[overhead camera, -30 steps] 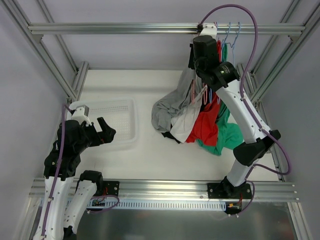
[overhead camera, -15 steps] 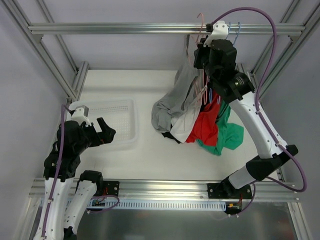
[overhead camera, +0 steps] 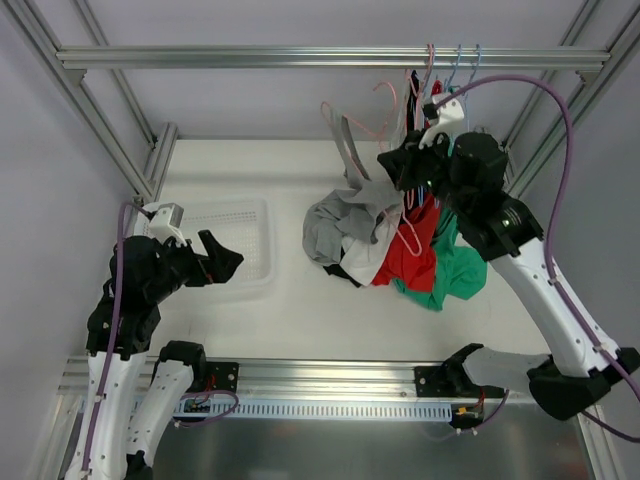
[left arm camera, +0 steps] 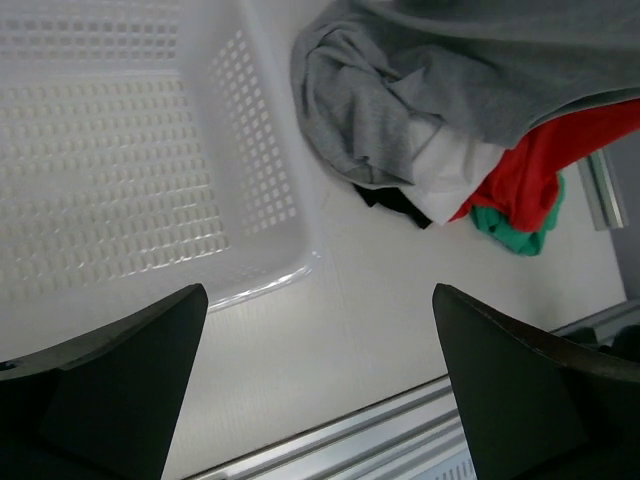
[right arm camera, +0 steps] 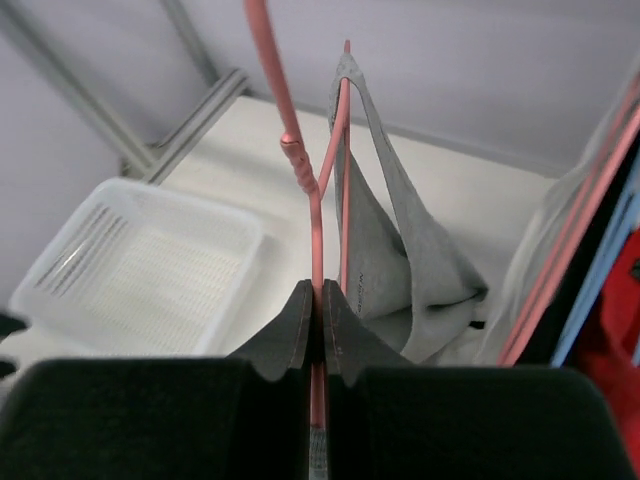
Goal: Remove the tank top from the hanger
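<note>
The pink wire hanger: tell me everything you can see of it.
The thin pink wire hanger looks like coated metal, with a twisted neck where its wires meet. The right hand is shut on the wire close to that twist, so it juts straight out from the hand. A strap of the light grey fabric tank top is looped over one shoulder, the rest sagging below. In the top view its hook appears to hang clear below the aluminium rail.

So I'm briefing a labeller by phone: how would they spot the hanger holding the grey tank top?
Find the clothes heap right of the white basket, then the right gripper over it. The hanger is the thin pink wire it clamps, a grey tank top strap looped over it. Unlike the hangers hooked on the top rail, it is off the rail.
</note>
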Available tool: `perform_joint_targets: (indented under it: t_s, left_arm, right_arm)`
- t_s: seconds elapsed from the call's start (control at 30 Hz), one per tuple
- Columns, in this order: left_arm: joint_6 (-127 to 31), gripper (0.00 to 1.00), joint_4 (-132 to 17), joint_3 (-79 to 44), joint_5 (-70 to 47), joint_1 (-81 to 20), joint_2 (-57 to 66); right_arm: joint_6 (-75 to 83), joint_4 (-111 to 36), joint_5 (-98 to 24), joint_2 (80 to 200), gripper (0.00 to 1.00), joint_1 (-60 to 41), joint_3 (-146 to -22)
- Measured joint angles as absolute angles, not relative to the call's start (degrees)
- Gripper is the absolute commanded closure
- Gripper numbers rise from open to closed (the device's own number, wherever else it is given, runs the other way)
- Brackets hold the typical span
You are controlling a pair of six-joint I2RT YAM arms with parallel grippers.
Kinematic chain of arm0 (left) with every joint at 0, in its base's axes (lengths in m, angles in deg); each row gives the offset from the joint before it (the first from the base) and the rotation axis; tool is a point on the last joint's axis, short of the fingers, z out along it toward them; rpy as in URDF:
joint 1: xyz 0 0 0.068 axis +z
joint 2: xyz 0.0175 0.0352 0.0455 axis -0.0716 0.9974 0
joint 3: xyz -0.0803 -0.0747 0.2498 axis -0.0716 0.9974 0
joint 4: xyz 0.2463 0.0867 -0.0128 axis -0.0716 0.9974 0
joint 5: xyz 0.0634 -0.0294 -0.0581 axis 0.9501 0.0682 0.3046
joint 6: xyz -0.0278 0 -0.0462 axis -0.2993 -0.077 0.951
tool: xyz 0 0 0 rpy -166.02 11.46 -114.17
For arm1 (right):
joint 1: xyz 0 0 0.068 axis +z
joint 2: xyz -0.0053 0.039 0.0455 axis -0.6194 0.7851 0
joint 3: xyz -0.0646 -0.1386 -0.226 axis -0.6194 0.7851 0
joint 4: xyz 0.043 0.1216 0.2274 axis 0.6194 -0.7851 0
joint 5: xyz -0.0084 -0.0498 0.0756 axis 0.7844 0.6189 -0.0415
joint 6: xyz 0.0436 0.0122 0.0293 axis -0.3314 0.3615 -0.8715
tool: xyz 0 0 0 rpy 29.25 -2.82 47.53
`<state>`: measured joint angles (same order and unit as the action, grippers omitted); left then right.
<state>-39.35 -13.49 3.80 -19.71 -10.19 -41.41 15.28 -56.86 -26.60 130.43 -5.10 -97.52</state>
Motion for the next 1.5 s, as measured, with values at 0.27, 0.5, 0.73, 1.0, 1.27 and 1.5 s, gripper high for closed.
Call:
perform_joint_targets:
  t_s: [0.27, 0.5, 0.73, 1.0, 1.27, 1.5]
  left_arm:
    - [-29.40, 0.01, -36.00, 2.14, -30.44, -18.56, -30.99]
    - [-32.18, 0.02, -43.65, -14.36, -19.29, -43.50, -12.23]
    - [-38.60, 0.19, -46.32, -22.36, -6.00, -54.85, -6.66]
    - [-42.04, 0.28, -46.65, -23.41, -2.29, -55.55, -1.70]
    - [-42.71, 0.64, -46.39, -23.39, -1.63, -55.55, -1.87]
    - [-42.95, 0.95, -46.36, -23.34, -1.41, -55.55, -1.89]
  right_arm:
    - [10.82, -57.27, -42.30, 110.19, 1.00, -3.47, -81.28]
    - [8.15, -62.87, -46.10, 95.42, 1.00, -3.40, -77.39]
    - [7.82, -69.89, -46.38, 93.69, 1.00, -3.40, -79.57]
    - [7.82, -72.86, -46.01, 93.93, 1.00, -3.40, -81.34]
    - [7.74, -72.90, -44.94, 95.00, 1.00, -3.40, -82.83]
    - [7.65, -72.88, -44.53, 95.59, 1.00, -3.40, -82.90]
